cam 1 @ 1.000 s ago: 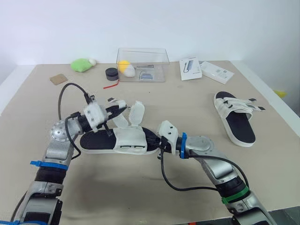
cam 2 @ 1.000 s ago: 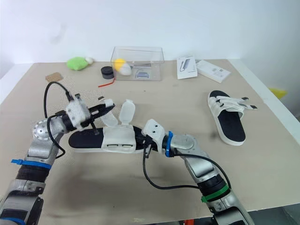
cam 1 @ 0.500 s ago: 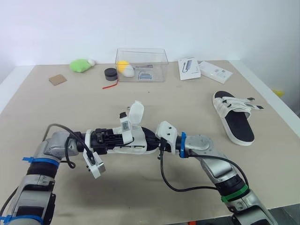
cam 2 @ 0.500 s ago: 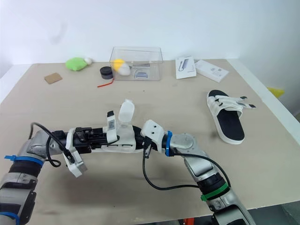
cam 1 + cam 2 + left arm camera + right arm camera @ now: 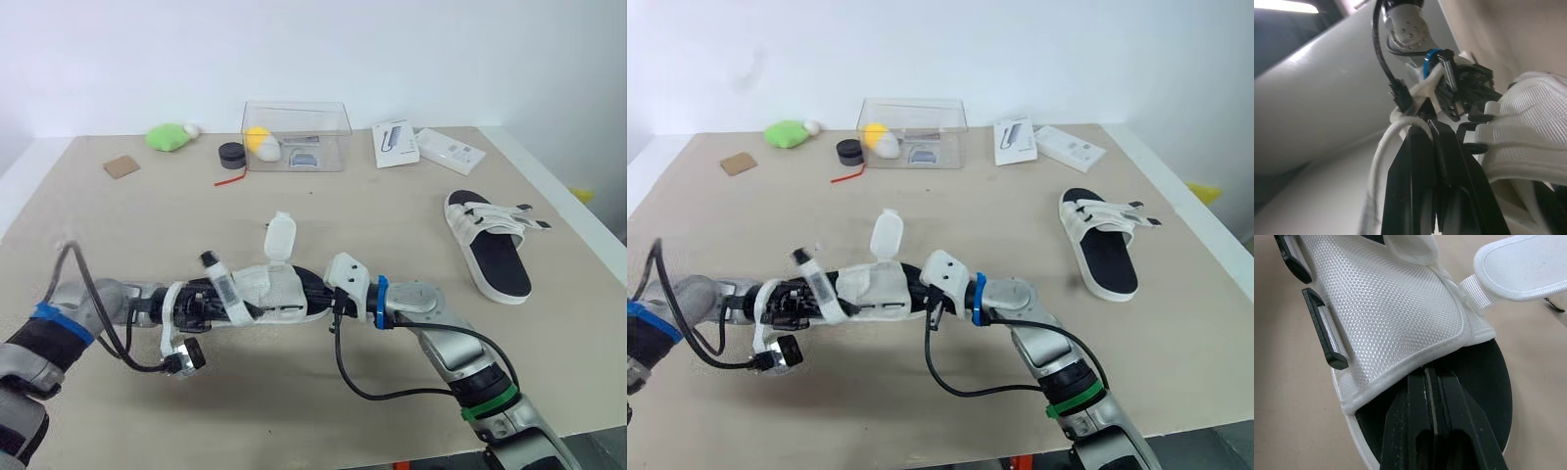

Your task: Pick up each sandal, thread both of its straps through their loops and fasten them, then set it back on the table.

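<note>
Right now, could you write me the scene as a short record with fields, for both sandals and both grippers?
near sandal: between the two grippers, one strap standing up unfastened
far sandal: lying on the table, on the robot's right, apart from both grippers
left gripper: shut, at the near sandal's straps
right gripper: shut, tips at the edge of its white upper

Bright even light, soft shadows, slight blur.

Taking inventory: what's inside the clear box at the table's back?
Clear box: a yellow round thing, a white lump and a small grey item; anything behind them is covered.
</note>
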### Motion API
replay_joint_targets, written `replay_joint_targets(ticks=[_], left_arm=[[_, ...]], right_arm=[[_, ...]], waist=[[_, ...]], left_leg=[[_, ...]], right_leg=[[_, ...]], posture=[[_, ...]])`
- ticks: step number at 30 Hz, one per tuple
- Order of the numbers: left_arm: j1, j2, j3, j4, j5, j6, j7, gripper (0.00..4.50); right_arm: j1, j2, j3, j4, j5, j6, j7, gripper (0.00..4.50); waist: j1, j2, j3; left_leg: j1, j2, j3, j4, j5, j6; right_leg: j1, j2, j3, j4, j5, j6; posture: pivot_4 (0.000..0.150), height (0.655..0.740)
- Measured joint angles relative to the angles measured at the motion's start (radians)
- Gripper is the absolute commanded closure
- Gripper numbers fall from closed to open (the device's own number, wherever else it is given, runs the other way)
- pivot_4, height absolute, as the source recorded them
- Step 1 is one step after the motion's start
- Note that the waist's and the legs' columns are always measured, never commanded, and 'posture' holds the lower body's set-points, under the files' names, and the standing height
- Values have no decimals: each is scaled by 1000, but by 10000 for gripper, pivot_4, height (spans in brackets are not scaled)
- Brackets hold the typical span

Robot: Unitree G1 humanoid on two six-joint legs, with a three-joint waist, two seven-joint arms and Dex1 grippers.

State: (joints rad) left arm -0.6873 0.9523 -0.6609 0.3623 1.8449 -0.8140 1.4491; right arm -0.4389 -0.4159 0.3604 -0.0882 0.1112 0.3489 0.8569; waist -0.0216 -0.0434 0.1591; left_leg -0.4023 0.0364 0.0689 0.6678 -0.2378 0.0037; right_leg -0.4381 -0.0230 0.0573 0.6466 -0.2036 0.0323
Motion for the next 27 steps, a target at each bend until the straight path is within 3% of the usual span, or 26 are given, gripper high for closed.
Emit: replay_joint_targets(ticks=[4,12,20,27], left_arm=[[-45,-1,-57,57,-34,24,48,44327],[-75,3,-74,67,-199,-41,9,44327],[-31,46,-86,-104,-131,153,13,44327],[-40,29,-85,-59,-276,46,-96,44327]], right_arm=[[0,1,0,-3,0,0,3,45000],[0,-1,5,-4,-14,-11,8,45000],[0,3,9,-1,-17,-18,11,45000],[0,6,9,-1,-18,-17,11,45000]], waist=[[0,0,0],[0,-1,0],[1,-1,0],[2,-1,0]], left_leg=[[0,0,1,-2,0,0],[0,0,2,-2,0,0],[0,-1,3,-1,0,0],[0,-1,3,-1,0,0]], right_leg=[[-1,0,0,0,0,-3],[-1,0,1,0,3,-7],[-1,0,2,0,3,-7],[-1,0,2,0,3,-7]], posture=[[1500,7400],[1500,7400],[1500,7400],[1500,7400]])
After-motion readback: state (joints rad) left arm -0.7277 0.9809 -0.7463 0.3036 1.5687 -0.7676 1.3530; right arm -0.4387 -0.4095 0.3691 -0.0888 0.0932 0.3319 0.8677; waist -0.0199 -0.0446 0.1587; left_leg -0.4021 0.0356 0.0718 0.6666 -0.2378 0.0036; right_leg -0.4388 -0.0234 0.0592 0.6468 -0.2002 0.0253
